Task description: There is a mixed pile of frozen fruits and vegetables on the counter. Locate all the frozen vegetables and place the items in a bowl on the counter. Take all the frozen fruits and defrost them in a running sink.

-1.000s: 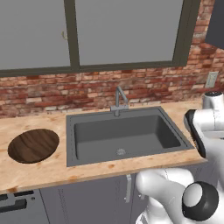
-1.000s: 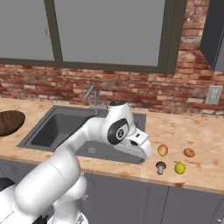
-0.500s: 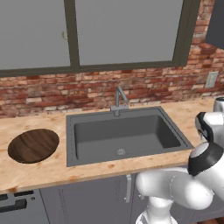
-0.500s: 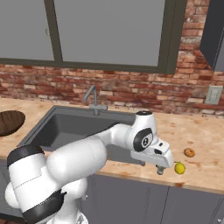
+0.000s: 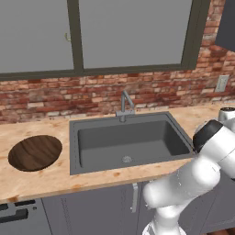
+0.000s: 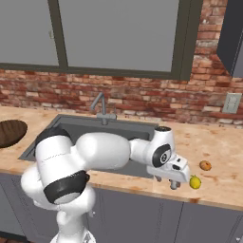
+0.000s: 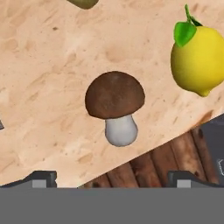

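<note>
The fingers [image 7: 111,177] stand spread wide and empty, their two dark tips at the bottom corners of the hand view, hanging just over the front edge of the tabletop [image 7: 39,87] to the right of the sink [image 5: 131,142]. Far off at the tabletop's left end lies the wooden bowl [image 5: 35,152], well apart from the pile. Nearer, a yellow lemon [image 7: 197,61] with a green leaf sits just beside the target, up and to the right in the hand view, with an orange-brown fruit [image 6: 205,165] beyond it in the right base view. Smallest and most central is the mushroom [image 7: 115,105], brown cap and pale stem, lying directly ahead of the fingers and midway between the tips; its long axis runs cap-to-stem along the line of approach, so the tips look set to close across its width
</note>
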Robot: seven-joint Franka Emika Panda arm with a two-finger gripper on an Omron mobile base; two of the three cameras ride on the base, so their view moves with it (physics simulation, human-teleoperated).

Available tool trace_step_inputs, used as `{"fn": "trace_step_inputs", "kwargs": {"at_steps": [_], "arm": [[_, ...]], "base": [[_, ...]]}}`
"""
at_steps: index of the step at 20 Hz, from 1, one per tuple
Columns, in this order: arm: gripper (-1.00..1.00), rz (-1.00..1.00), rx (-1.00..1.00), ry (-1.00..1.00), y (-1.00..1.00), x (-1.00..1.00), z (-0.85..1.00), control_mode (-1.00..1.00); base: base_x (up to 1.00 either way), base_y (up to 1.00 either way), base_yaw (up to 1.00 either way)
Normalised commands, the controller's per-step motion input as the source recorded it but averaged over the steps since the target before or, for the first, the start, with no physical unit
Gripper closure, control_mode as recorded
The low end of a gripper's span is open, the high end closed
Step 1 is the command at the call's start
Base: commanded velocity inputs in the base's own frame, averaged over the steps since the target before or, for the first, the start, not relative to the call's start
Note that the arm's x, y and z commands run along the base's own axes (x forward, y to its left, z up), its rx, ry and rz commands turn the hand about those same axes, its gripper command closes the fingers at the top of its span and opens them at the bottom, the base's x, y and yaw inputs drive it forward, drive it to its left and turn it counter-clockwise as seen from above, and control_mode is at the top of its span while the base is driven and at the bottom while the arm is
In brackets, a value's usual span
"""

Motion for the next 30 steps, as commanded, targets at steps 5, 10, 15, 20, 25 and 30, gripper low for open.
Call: {"fn": "trace_step_inputs", "kwargs": {"at_steps": [5, 10, 15, 20, 25, 30], "arm": [[-1.00, 0.05, 0.04, 0.00, -0.32, 0.19, -0.35, -1.00], [-1.00, 0.05, 0.02, -0.01, -0.25, 0.10, -0.29, -1.00], [1.00, 0.07, 0.00, -0.10, -0.02, 0.16, -0.17, -1.00], [1.00, 0.10, -0.03, -0.15, 0.18, 0.05, -0.06, -1.00], [1.00, 0.05, -0.16, -0.17, 0.87, -0.40, 0.04, -1.00], [1.00, 0.13, -0.31, -0.13, 1.00, -0.69, 0.51, -1.00]], "base": [[0.00, 0.00, 0.00], [0.00, 0.00, 0.00], [0.00, 0.00, 0.00], [0.00, 0.00, 0.00], [0.00, 0.00, 0.00], [0.00, 0.00, 0.00]]}}
